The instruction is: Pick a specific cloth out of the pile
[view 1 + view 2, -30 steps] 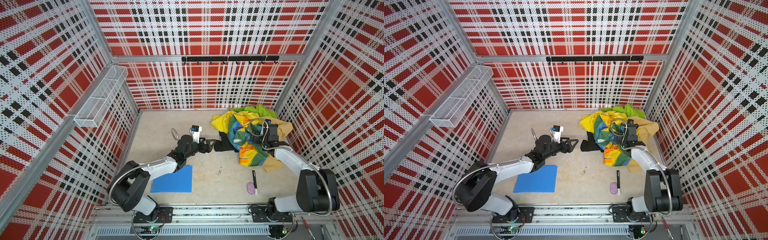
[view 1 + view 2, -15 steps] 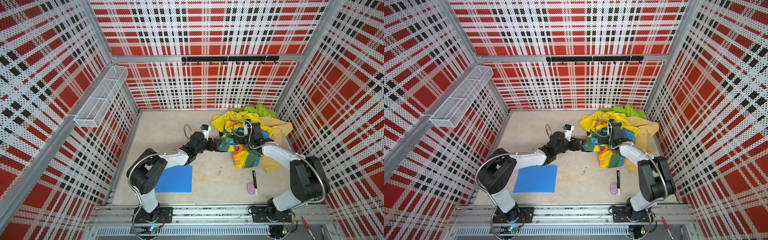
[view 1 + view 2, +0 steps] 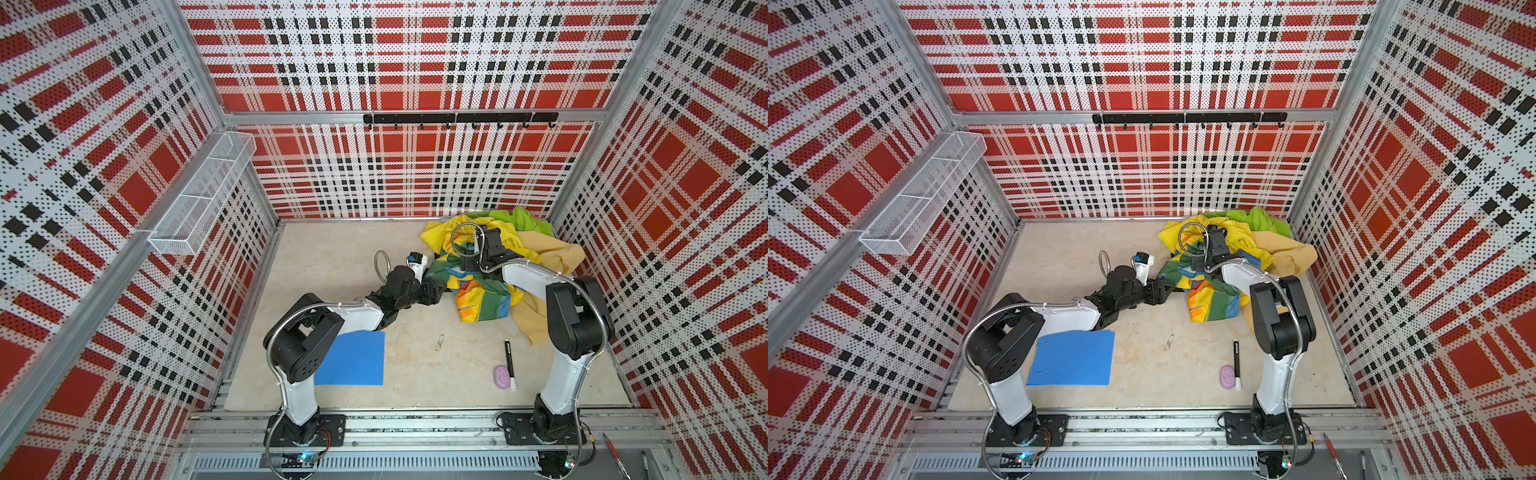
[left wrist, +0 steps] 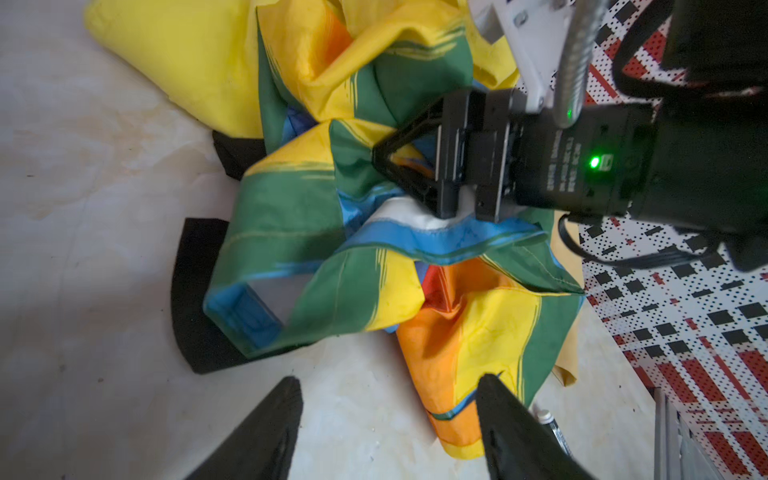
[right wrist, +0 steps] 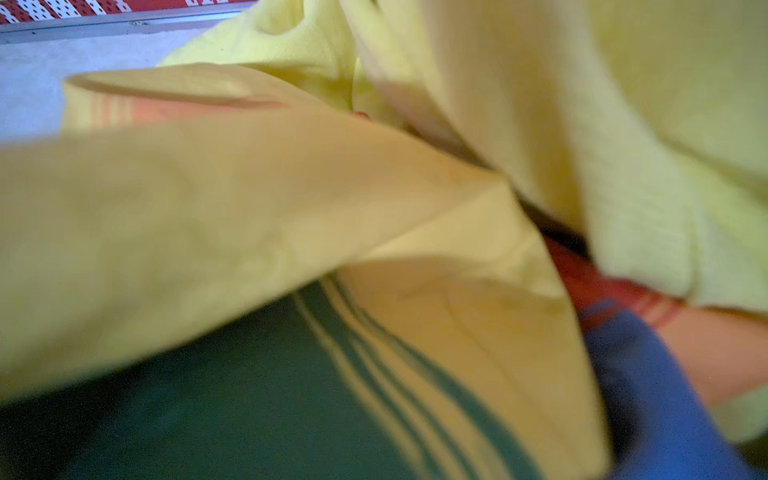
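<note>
Heap of bright lime, yellow, mustard and rainbow cloths (image 3: 557,257) fills the far right corner; its rainbow-patched cloth (image 4: 291,216) drapes over the large plain matte black fabric sheet (image 4: 195,307), which shows only as flaps at the heap's edge facing the left arm, so a pull risks dragging the heap along. Left gripper (image 4: 386,419) hovers near a flap, jaws spread and empty; closing off-target nips rainbow hem instead. Right gripper (image 4: 409,178) presses into rainbow folds, jaw state unclear.
</note>
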Robot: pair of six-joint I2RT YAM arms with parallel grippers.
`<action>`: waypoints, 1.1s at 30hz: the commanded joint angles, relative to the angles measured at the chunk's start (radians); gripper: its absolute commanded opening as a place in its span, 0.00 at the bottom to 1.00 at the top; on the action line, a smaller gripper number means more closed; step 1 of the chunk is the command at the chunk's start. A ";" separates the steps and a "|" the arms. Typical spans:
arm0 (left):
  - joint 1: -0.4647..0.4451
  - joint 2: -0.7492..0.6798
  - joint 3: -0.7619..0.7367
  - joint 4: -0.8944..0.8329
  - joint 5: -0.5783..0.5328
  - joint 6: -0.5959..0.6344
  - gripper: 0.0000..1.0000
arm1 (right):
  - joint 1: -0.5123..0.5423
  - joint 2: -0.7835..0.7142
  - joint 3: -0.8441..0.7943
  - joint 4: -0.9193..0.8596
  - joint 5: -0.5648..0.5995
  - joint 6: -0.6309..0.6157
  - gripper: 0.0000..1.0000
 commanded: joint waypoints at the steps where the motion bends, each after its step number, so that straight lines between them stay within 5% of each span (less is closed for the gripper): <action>1: -0.002 0.006 -0.006 0.043 -0.016 -0.001 0.68 | 0.005 -0.058 0.038 -0.012 0.057 -0.016 0.75; 4: 0.004 -0.001 -0.015 0.045 -0.010 0.004 0.68 | 0.006 -0.183 -0.034 0.005 0.024 -0.022 0.91; 8: 0.037 -0.021 -0.041 0.045 -0.013 -0.017 0.68 | 0.006 -0.378 -0.162 0.014 -0.038 -0.029 0.96; 12: 0.089 -0.022 -0.053 0.028 0.041 -0.045 0.47 | 0.005 -0.591 -0.300 0.008 -0.074 -0.005 0.98; 17: 0.114 -0.013 -0.038 -0.095 0.010 0.018 0.48 | 0.006 -0.780 -0.398 -0.025 -0.102 0.034 0.99; 23: 0.150 0.079 0.042 -0.158 0.046 0.012 0.33 | 0.006 -0.870 -0.462 -0.020 -0.118 0.047 0.99; 33: 0.148 0.209 0.173 -0.176 0.093 -0.070 0.30 | 0.006 -0.896 -0.489 -0.053 -0.109 0.034 0.99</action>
